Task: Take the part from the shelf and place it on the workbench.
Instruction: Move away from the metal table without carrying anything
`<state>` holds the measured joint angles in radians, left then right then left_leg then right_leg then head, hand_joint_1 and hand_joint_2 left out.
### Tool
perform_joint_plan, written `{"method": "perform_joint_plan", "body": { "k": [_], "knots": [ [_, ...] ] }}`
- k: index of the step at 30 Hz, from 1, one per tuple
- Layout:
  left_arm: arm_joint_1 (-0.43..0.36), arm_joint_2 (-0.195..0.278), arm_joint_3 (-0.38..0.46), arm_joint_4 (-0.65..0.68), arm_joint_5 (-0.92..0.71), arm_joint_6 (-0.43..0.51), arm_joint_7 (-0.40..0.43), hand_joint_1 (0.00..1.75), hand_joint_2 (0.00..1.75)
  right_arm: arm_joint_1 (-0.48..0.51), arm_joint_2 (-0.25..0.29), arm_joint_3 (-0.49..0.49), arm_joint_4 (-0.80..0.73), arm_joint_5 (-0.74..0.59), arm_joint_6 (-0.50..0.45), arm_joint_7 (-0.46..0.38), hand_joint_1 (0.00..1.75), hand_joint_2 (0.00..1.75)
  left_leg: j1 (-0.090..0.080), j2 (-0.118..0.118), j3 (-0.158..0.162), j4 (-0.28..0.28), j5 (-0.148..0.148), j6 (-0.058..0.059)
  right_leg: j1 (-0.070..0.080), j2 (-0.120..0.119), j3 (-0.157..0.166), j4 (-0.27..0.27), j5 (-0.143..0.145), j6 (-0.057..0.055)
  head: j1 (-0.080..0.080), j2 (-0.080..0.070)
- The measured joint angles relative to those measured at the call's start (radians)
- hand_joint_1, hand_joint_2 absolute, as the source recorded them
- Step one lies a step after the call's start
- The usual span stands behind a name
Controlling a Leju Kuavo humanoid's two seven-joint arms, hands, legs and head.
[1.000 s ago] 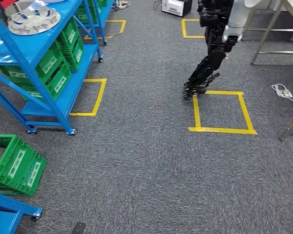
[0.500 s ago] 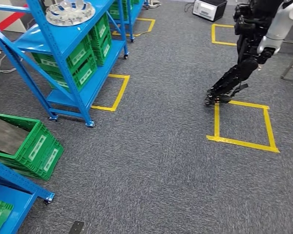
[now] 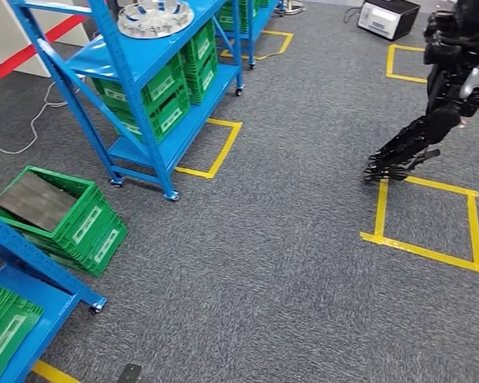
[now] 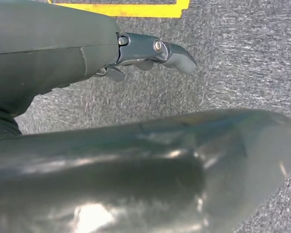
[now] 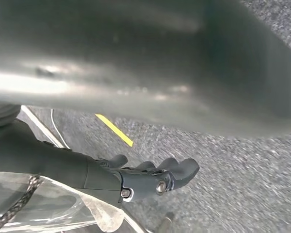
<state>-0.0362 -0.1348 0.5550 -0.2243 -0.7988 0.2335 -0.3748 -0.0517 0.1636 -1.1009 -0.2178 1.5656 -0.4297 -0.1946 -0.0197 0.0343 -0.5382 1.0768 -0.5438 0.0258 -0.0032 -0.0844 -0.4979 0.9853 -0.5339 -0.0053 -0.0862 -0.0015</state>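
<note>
I look down at grey carpet (image 3: 255, 271). On my left stands a blue shelf (image 3: 159, 56) with green crates (image 3: 176, 88) inside and a round silver part (image 3: 156, 16) on its top level. Two more green crates stand stacked on the floor. Yellow tape squares (image 3: 427, 219) mark the carpet. Another black robot (image 3: 433, 120) stands far right.

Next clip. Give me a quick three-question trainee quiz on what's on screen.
1. True or false: the silver round part lies on the blue shelf, above the shelf crates.
2. The top floor crate holds: A) a dark flat board, B) bottles, C) the silver part.
3. Fill in: the tape squares on the carpet are ___.

Key: 1 true; 2 A; 3 yellow.
</note>
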Motion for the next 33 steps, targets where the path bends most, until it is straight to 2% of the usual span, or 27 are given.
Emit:
{"method": "perform_joint_plan", "body": {
  "k": [1,2,3,4,5,6,7,9,10,11,12,13,15,16,17,18,20,22,24,25,26,27,28,29,31,32,33],
  "knots": [
    [-0.003,0.001,0.0,0.0,0.0,0.0,0.0,0.0,0.0,0.0,0.001,0.0,0.0,0.0,0.0,0.0,0.0,0.0,-0.007,0.021,0.03,-0.056,0.016,0.007,0.001,-0.008,0.003,0.0,-0.002,0.003,0.001,0.0],
    [-0.005,0.002,0.0,0.0,0.0,0.0,-0.001,0.0,0.0,-0.001,0.001,0.0,0.0,0.0,0.0,0.0,0.0,0.0,-0.012,0.036,0.047,-0.089,0.021,0.012,0.002,-0.017,0.006,-0.001,-0.004,0.008,0.002,0.0],
    [-0.006,0.002,0.0,0.0,0.0,0.0,-0.002,0.0,0.0,-0.003,0.001,0.0,0.0,-0.001,0.0,0.0,0.0,0.0,-0.014,0.035,0.049,-0.098,0.02,0.013,0.002,-0.026,0.009,-0.003,-0.005,0.012,0.003,0.0],
    [-0.005,0.002,0.0,0.0,0.0,0.0,-0.003,0.0,0.0,-0.006,0.001,0.0,0.0,-0.001,0.0,0.0,0.0,0.0,-0.014,0.023,0.05,-0.102,0.023,0.016,0.002,-0.036,0.016,-0.006,-0.006,0.017,0.003,0.0],
    [-0.002,0.002,0.0,0.0,0.0,0.0,-0.003,0.0,0.0,-0.009,0.001,0.001,0.0,-0.001,0.001,0.0,0.0,0.0,-0.011,0.013,0.052,-0.109,0.031,0.018,0.001,-0.034,0.019,-0.004,-0.008,0.022,0.003,0.0],
    [-0.001,0.001,0.0,0.0,0.0,0.0,-0.004,0.0,0.0,-0.011,0.001,0.001,0.0,-0.001,0.0,-0.001,0.0,0.0,-0.007,0.004,0.055,-0.117,0.04,0.021,0.001,-0.017,0.017,0.009,-0.017,0.026,0.005,0.0],
    [-0.001,0.001,0.0,0.0,0.0,0.001,-0.004,0.0,0.0,-0.011,0.001,0.001,0.0,-0.001,0.0,-0.001,0.0,0.0,-0.003,-0.006,0.057,-0.124,0.049,0.023,0.0,0.01,0.003,0.045,-0.037,0.031,0.006,0.0],
    [-0.004,0.0,0.001,0.0,0.0,0.001,-0.006,0.0,0.0,-0.008,0.001,0.002,0.0,-0.002,0.0,-0.002,0.0,0.0,0.002,-0.027,0.055,-0.127,0.055,0.026,-0.004,0.065,-0.063,0.171,-0.096,0.04,0.01,0.0],
    [-0.004,-0.001,0.001,0.0,-0.001,0.001,-0.006,0.0,0.0,-0.005,0.001,0.001,0.001,-0.002,0.001,-0.002,0.0,0.0,0.003,-0.04,0.053,-0.126,0.055,0.026,-0.006,0.076,-0.098,0.236,-0.119,0.044,0.01,0.0],
    [-0.003,-0.003,0.001,0.0,-0.001,0.0,-0.006,0.0,0.0,-0.002,0.0,0.001,0.001,-0.002,0.001,-0.001,0.0,0.0,0.004,-0.052,0.052,-0.125,0.055,0.025,-0.007,0.079,-0.122,0.274,-0.124,0.047,0.01,0.0],
    [-0.001,-0.004,0.001,0.0,-0.001,0.0,-0.006,0.0,0.0,-0.001,0.0,0.001,0.001,-0.002,0.001,-0.001,0.0,0.0,0.004,-0.063,0.052,-0.124,0.054,0.024,-0.007,0.081,-0.129,0.272,-0.107,0.049,0.01,0.0],
    [0.001,-0.004,0.001,0.0,-0.001,0.0,-0.006,0.0,0.0,0.0,0.0,0.001,0.001,-0.002,0.001,0.0,0.0,0.0,0.006,-0.074,0.054,-0.123,0.053,0.022,-0.007,0.084,-0.116,0.232,-0.073,0.05,0.01,0.0],
    [0.001,-0.005,0.001,0.001,-0.001,0.0,-0.006,0.0,0.0,0.0,-0.001,0.001,0.001,-0.001,0.001,0.0,0.0,0.0,0.009,-0.095,0.058,-0.119,0.047,0.014,-0.009,0.111,-0.059,0.09,0.001,0.05,0.01,0.0],
    [-0.001,-0.005,0.001,0.001,-0.001,0.0,-0.006,0.0,0.0,0.0,-0.001,0.001,0.001,-0.001,0.001,0.0,0.0,0.0,0.009,-0.104,0.06,-0.116,0.043,0.008,-0.009,0.124,-0.036,0.035,0.021,0.046,0.011,0.0],
    [-0.002,-0.006,0.001,0.001,-0.001,0.0,-0.006,0.0,0.0,-0.001,-0.001,0.001,0.001,0.0,0.001,0.0,0.0,0.0,0.009,-0.111,0.06,-0.114,0.038,0.002,-0.009,0.134,-0.023,0.003,0.026,0.04,0.011,0.0],
    [-0.003,-0.006,0.001,0.0,-0.002,0.0,-0.006,0.0,0.0,-0.002,-0.001,0.001,0.001,-0.001,0.001,0.0,0.0,0.0,0.01,-0.118,0.06,-0.114,0.034,-0.004,-0.006,0.135,-0.018,-0.007,0.024,0.032,0.011,0.0],
    [-0.003,-0.006,0.001,0.001,-0.003,0.0,-0.006,0.0,0.0,-0.004,-0.001,0.002,0.001,-0.001,0.001,0.0,0.0,0.0,0.013,-0.126,0.061,-0.114,0.031,-0.015,-0.005,0.116,-0.01,-0.014,0.028,0.013,0.011,0.0],
    [-0.004,-0.005,0.001,0.001,-0.004,0.0,-0.006,0.0,0.0,-0.003,-0.001,0.002,0.001,0.0,0.001,-0.001,0.0,0.0,0.015,-0.102,0.042,-0.071,0.002,-0.025,-0.008,0.095,-0.001,-0.023,0.036,-0.001,0.006,0.0],
    [-0.005,-0.005,0.001,0.001,-0.004,0.0,-0.006,0.0,0.0,0.0,-0.001,0.002,0.001,0.0,0.001,-0.001,0.0,0.0,0.019,-0.065,-0.017,0.051,-0.063,-0.034,-0.008,0.073,-0.004,-0.026,0.037,-0.007,0.002,0.0],
    [-0.005,-0.006,0.001,0.001,-0.005,0.0,-0.006,0.0,0.0,0.002,-0.002,0.002,0.001,0.0,0.001,0.0,0.0,0.0,0.022,-0.056,-0.052,0.119,-0.093,-0.038,-0.007,0.061,-0.007,-0.026,0.035,-0.009,0.001,0.0],
    [-0.004,-0.006,0.001,0.001,-0.006,0.0,-0.006,0.0,0.0,0.002,-0.002,0.002,0.001,0.0,0.001,0.0,0.0,0.0,0.025,-0.052,-0.076,0.165,-0.106,-0.042,-0.007,0.05,-0.01,-0.026,0.034,-0.009,0.001,0.0],
    [-0.001,-0.006,0.001,0.001,-0.007,0.0,-0.006,0.0,0.0,0.002,-0.002,0.002,0.001,0.0,0.001,0.0,0.0,0.0,0.027,-0.049,-0.084,0.176,-0.1,-0.044,-0.007,0.04,-0.012,-0.026,0.032,-0.008,0.001,0.0],
    [0.0,-0.006,0.001,0.001,-0.007,0.0,-0.006,0.0,0.0,0.002,-0.002,0.003,0.001,0.0,0.001,0.0,0.0,0.0,0.029,-0.046,-0.071,0.147,-0.077,-0.045,-0.007,0.029,-0.01,-0.026,0.03,-0.007,0.001,0.0],
    [0.001,-0.006,0.001,0.001,-0.007,0.0,-0.006,0.0,0.0,0.002,-0.002,0.003,0.001,0.001,0.001,0.0,0.0,0.0,0.03,-0.037,-0.041,0.085,-0.044,-0.045,-0.007,0.019,-0.008,-0.026,0.028,-0.004,0.0,0.0],
    [-0.002,-0.006,0.001,0.001,-0.008,0.0,-0.006,0.0,0.0,0.002,-0.002,0.004,0.001,0.004,0.001,0.0,0.0,0.0,0.03,0.004,0.027,-0.051,0.011,-0.041,-0.004,0.001,0.002,-0.023,0.023,0.006,0.001,0.0],
    [-0.005,-0.006,0.001,0.001,-0.009,0.0,-0.006,0.0,0.0,0.002,-0.002,0.004,0.001,0.005,0.0,0.0,0.0,0.0,0.029,0.018,0.047,-0.091,0.025,-0.037,-0.002,-0.006,0.005,-0.022,0.019,0.013,0.003,0.0],
    [-0.006,-0.006,0.001,0.001,-0.009,0.0,-0.006,0.0,0.0,0.0,-0.002,0.004,0.001,0.005,0.0,0.0,0.0,0.0,0.027,0.026,0.054,-0.107,0.03,-0.032,-0.002,-0.014,0.009,-0.021,0.016,0.021,0.005,0.0]
  ]
}}
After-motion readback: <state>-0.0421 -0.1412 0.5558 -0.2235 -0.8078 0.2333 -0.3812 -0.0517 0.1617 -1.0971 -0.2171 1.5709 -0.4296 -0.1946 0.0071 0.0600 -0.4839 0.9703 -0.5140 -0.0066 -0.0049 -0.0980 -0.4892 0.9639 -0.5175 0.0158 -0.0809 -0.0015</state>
